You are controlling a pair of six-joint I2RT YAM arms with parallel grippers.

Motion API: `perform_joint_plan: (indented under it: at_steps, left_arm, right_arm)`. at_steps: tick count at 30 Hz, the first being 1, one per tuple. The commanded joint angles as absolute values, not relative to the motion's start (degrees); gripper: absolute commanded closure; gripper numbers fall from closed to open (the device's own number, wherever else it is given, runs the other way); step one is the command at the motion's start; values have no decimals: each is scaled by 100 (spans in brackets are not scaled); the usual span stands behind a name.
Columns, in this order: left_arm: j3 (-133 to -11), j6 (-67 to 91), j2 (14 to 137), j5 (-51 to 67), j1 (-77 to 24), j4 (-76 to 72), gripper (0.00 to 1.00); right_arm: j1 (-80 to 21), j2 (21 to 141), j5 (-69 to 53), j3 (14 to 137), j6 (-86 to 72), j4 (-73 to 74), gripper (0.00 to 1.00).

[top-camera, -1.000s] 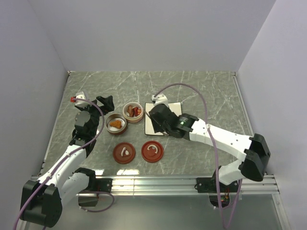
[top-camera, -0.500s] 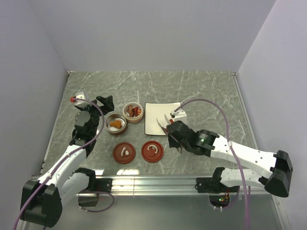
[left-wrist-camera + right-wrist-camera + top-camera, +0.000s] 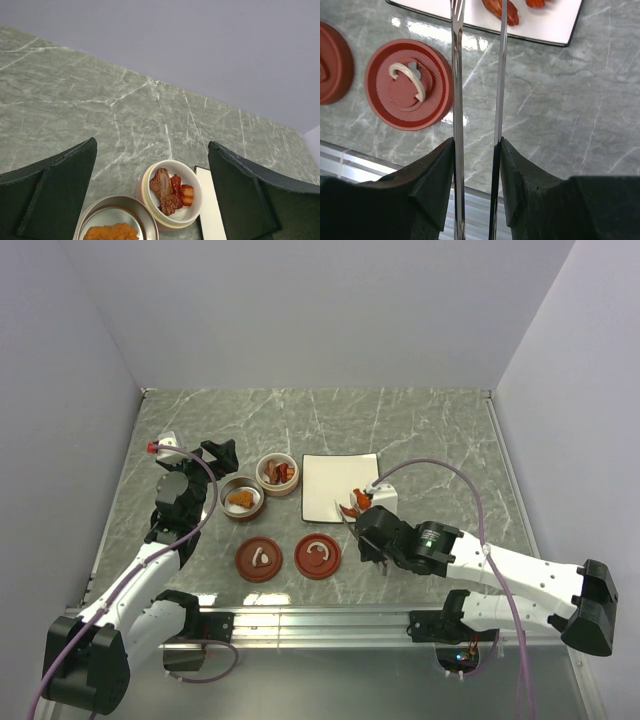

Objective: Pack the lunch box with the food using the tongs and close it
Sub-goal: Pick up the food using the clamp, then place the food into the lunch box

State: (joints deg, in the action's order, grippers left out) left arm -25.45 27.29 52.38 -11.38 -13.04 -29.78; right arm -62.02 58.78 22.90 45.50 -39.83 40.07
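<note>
In the top view, the right gripper (image 3: 360, 527) is seen at the centre of the frame, just below the lower right corner of the square white plate (image 3: 325, 480) on the green-grey marbled table (image 3: 430, 430). The long, thin silver-grey metal tongs (image 3: 456, 75) are held between its black fingers (image 3: 432, 180), which are pressed against the outer sides of the two arms. The arms are kept a narrow gap apart and run almost parallel towards the top of the right wrist view. Their tips are shown over the plate's near edge, and the right-hand arm passes right beside a dark red-brown piece of food (image 3: 502, 12); whether that piece is touched cannot be told. A second piece is cut off by the upper edge of that view.

Two round red-brown lids with white curved handles (image 3: 258, 560) are laid side by side on the table, left of the right gripper and below the containers.

The left gripper (image 3: 152, 145) is held at the upper left of the top view with its fingers spread wide and nothing between them. Below it, in the left wrist view, a round cream bowl (image 3: 192, 177) with red-brown pieces in it is seen, and touching that bowl's lower left side a round metal tin (image 3: 100, 207) with an orange chunk in it
</note>
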Motion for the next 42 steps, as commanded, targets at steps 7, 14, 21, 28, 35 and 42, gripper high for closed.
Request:
perform_joint_plan:
  at_steps: [7,14,21,28,35,42]
  left_arm:
    - [-2584,2769,5159,-1055,-1274,-3261,0]
    - [-2575,2769,5133,-1063,-1274,-3261,1]
    - [-2566,2769,5133,-1063,-1274,-3261,1]
    - [-2575,2769,5133,-1072,-1283,-3252,1]
    - [-2575,2769,5124,-1098,-1274,-3234,1]
    - [-2584,2769,5133,-1099,-1266,-3217,1]
  right_arm:
    - [-6240,6117,2514,4553,-4192,4043,53]
    - [-6240,6091,2487,4562,-4306,4201,53]
    - [-6249,6090,2347,4553,-4307,4140,60]
    - [-6249,6537,2224,4763,-3974,3684,68]
    - [-6249,7381,2408,5641,-3349,3445,68]
    - [-6240,7884,2637,6766,-2734,3445,68]
